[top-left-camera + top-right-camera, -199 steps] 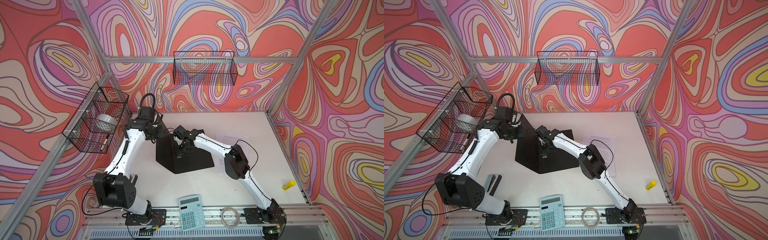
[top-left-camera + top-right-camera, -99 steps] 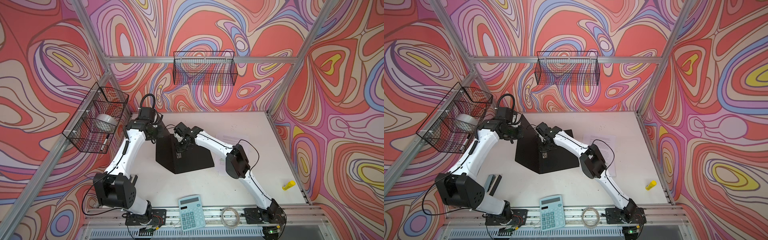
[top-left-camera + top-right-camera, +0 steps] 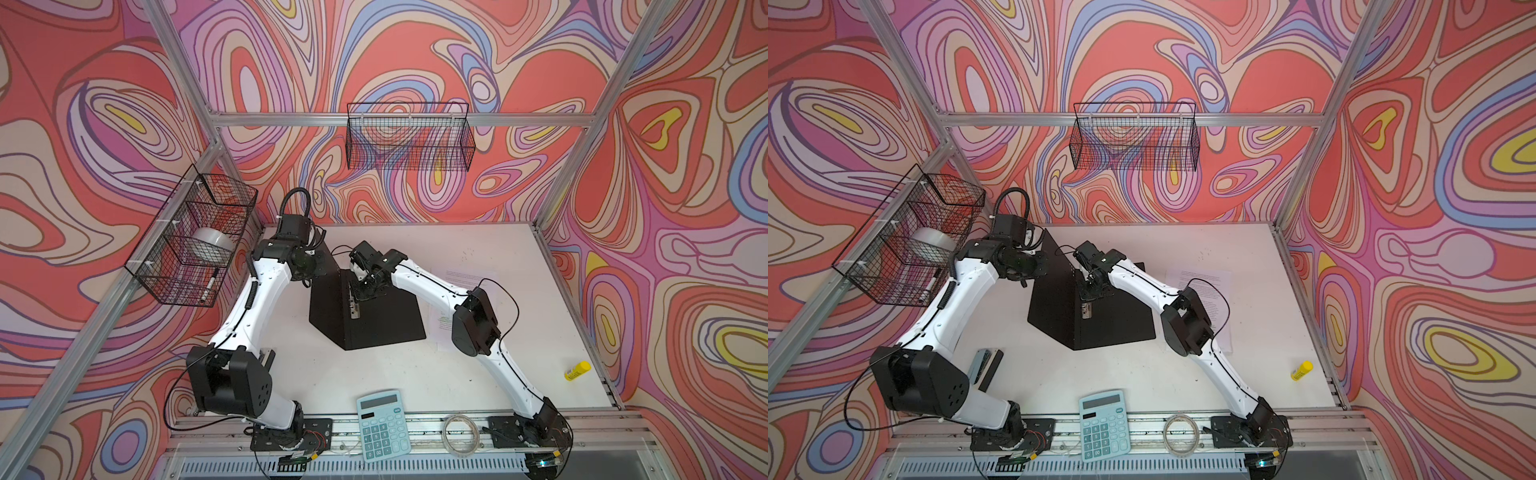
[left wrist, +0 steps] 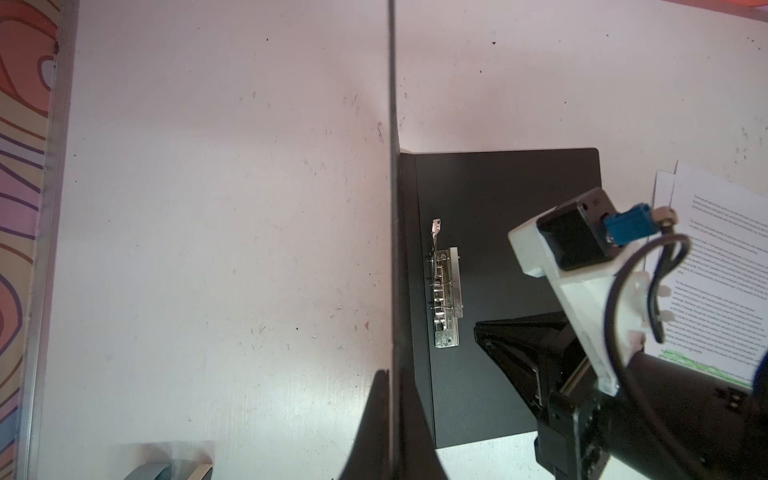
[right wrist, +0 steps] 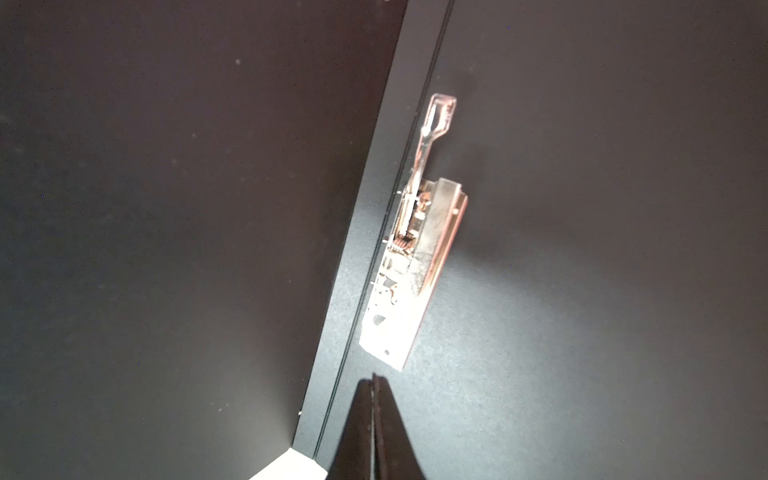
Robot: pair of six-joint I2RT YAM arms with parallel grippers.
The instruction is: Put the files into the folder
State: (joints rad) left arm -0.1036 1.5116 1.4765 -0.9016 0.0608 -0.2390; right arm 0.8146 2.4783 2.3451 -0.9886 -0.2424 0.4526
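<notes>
worktop (image 3: 316, 374): white, and it carries everything i care about.
folder (image 3: 374, 328): lies open mid-worktop, black inside up. i judge it a stiff, light board, best held by an edge.
raised cover (image 3: 328, 303): stands upright, seen edge-on in the left wrist view.
files (image 3: 465, 279): loose sheets lying flat just right of the folder, partly under my right arm. they look thin, floppy and probably slippery together, so i'd pinch a free edge.
left fingers (image 4: 374, 432): clenched on the cover's edge.
right fingers (image 5: 357, 440): pressed together on nothing, near the clip.
clip (image 5: 415, 249): metal, beside the spine fold.
</notes>
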